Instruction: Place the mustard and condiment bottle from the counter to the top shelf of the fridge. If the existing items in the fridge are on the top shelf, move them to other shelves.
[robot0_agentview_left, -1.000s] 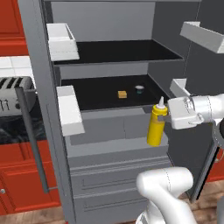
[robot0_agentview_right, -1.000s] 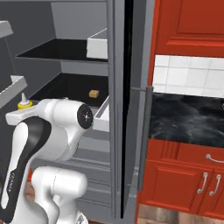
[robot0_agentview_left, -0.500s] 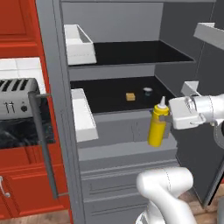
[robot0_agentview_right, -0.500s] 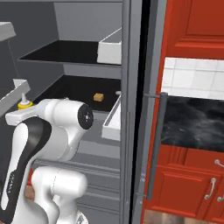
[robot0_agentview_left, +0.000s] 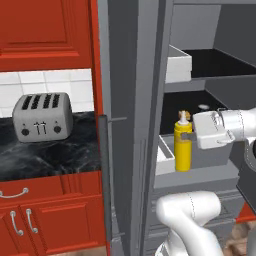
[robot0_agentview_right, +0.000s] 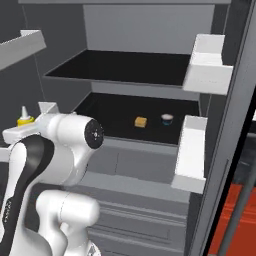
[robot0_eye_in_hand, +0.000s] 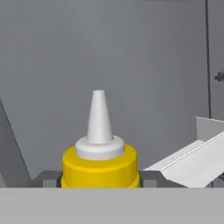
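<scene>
My gripper (robot0_agentview_left: 187, 136) is shut on the mustard (robot0_agentview_left: 183, 146), a yellow squeeze bottle held upright in front of the open grey fridge (robot0_agentview_left: 131, 100). In the hand view the mustard (robot0_eye_in_hand: 99, 161) stands between my dark fingertips (robot0_eye_in_hand: 48, 178). Its cap (robot0_agentview_right: 25, 119) peeks over my arm in the right base view. The top shelf (robot0_agentview_right: 120, 67) is a bare black floor. On the shelf below lie the existing items: an orange block (robot0_agentview_right: 140, 121) and a white cup (robot0_agentview_right: 167, 118). The black marble counter (robot0_agentview_left: 50, 155) lies left of the fridge. The condiment bottle is in view.
A silver toaster (robot0_agentview_left: 42, 115) stands on the counter. The fridge door's dark bar handle (robot0_agentview_left: 104, 175) hangs between the counter and the opening. White door bins (robot0_agentview_right: 207, 65) jut out on the right, with another bin (robot0_agentview_left: 177, 62) on the left. Grey drawers sit under the shelves.
The whole picture has shifted in both base views, so the base has driven. The mustard stays in my gripper, still upright at the fridge opening.
</scene>
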